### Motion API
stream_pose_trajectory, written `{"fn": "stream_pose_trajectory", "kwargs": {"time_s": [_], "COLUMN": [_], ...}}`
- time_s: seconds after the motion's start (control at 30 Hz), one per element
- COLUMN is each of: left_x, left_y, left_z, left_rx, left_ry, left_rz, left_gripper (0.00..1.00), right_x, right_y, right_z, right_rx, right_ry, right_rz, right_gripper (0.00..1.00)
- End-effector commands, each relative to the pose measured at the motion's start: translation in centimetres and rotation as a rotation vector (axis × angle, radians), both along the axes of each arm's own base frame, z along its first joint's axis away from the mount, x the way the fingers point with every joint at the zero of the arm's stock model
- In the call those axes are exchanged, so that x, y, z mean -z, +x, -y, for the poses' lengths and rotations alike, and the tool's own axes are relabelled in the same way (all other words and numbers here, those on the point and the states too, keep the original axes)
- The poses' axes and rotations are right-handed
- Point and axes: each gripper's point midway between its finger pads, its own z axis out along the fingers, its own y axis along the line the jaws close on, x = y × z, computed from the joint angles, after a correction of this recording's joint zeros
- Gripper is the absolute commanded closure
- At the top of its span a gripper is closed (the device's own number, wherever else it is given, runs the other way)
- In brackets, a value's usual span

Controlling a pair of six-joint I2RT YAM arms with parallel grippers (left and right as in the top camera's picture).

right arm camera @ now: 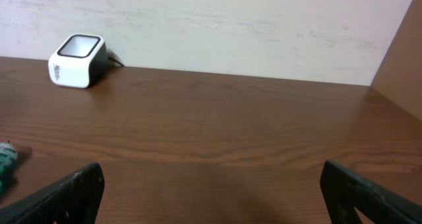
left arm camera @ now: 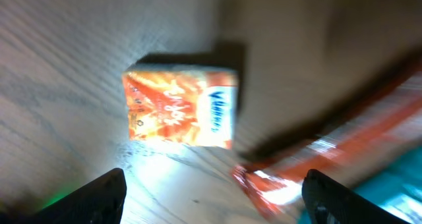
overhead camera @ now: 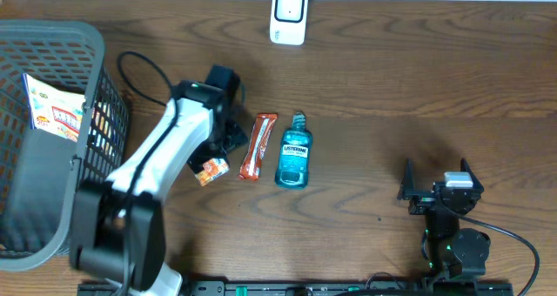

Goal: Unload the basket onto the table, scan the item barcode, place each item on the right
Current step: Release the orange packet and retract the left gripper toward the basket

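Left end effector (left arm camera: 214, 184) and right end effector (right arm camera: 211, 181) gape wide over wood-grain table (overhead camera: 392, 87), pale wall (right arm camera: 231, 26) behind.

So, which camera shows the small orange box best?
The left wrist view: the small orange box appears large, though blurred. Overhead it is tiny beside the left arm. The right wrist view does not show it.

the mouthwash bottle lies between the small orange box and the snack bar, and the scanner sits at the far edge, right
Not quite: the overhead view shows the snack bar between the small orange box and the mouthwash bottle. The scanner does sit at the far edge.
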Motion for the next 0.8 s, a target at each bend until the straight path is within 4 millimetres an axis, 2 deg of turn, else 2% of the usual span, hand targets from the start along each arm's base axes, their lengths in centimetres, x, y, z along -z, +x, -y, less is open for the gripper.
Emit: {"fn": "stream_pose_trajectory", "kwargs": {"time_s": [0.0,0.17,0.33,0.53,0.67,0.73,0.77], "left_x": [-4.6,-10.9,-15.6,-16.2,-16.5,-17.2,-18.2], "left_y": [1.3,2.6,3.5,3.3,3.5,3.7,4.1], "left_z": [0.8,2.8,4.9,4.9,4.9,4.9,4.5], "left_rx": [0.062,0.197,0.284,0.291,0.36,0.402,0.432], "left_ry": [-0.041,-0.102,-0.151,-0.154,-0.13,-0.108,-0.067], "left_rz": [0.153,0.407,0.614,0.633,0.647,0.668,0.698], "left_gripper": [0.15,0.09,0.06,0.06,0.04,0.02,0.01], "right_x": [0.0,0.0,0.0,0.0,0.0,0.0,0.0], "right_y": [0.0,0.0,0.0,0.0,0.0,0.0,0.0], "right_z": [-0.1,-0.1,-0.1,-0.1,-0.1,-0.1,-0.1], "right_rx": [-0.005,-0.006,-0.006,-0.005,-0.005,-0.005,-0.005], "right_ry": [-0.012,-0.012,-0.012,-0.012,-0.012,-0.012,-0.012], "right_rz": [0.0,0.0,0.0,0.0,0.0,0.0,0.0], "right_gripper": [0.01,0.01,0.01,0.01,0.01,0.01,0.01]}}
